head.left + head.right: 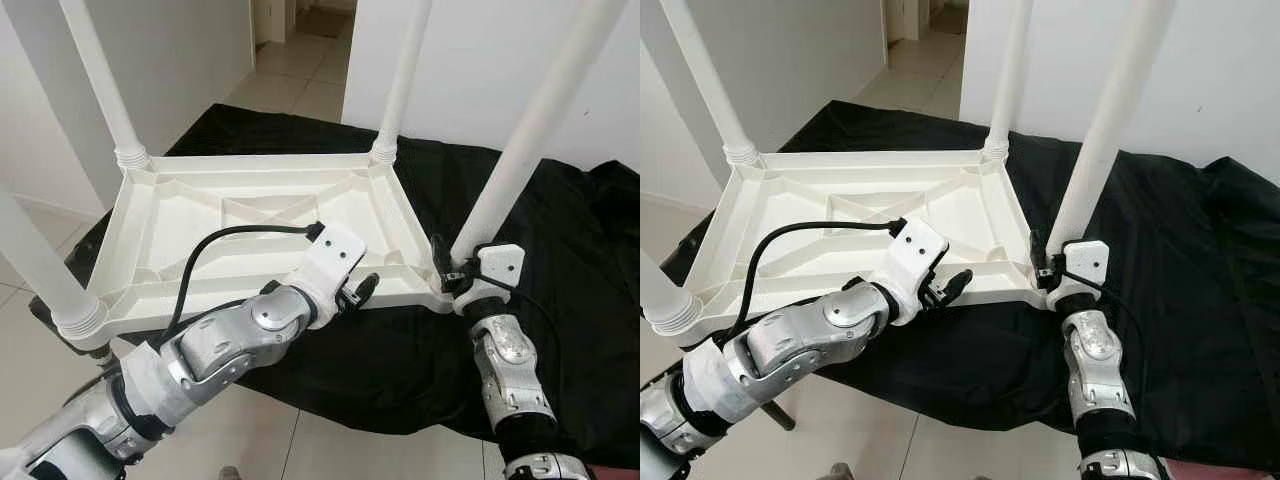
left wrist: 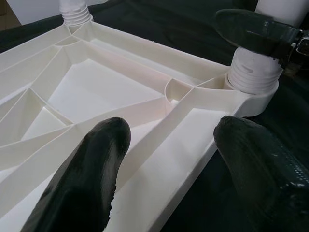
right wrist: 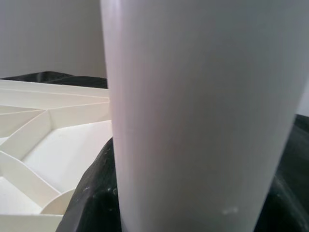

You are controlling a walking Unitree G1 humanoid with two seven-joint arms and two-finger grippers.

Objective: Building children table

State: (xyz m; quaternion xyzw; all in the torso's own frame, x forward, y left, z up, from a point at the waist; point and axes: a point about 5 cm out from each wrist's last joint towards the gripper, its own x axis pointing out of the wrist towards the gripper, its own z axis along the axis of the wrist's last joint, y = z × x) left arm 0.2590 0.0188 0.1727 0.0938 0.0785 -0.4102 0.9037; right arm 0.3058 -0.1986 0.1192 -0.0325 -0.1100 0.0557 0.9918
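Upturned white tabletop (image 1: 250, 215) lies on black cloth (image 1: 560, 300). Right gripper (image 1: 452, 272) pinches the near-corner leg (image 1: 520, 150). Left gripper (image 2: 169, 164), fingers spread, hovers over the tabletop's near edge.

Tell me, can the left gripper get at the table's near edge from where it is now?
Probably yes: the left gripper hangs open right over the upturned tabletop's near rim, nothing between. The right gripper grips the near-right leg, off to the side.

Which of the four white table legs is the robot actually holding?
The white plastic leg at the upturned white tabletop's near right corner: the right gripper clamps its base. The other three stand free; the open left gripper hovers over the near edge.
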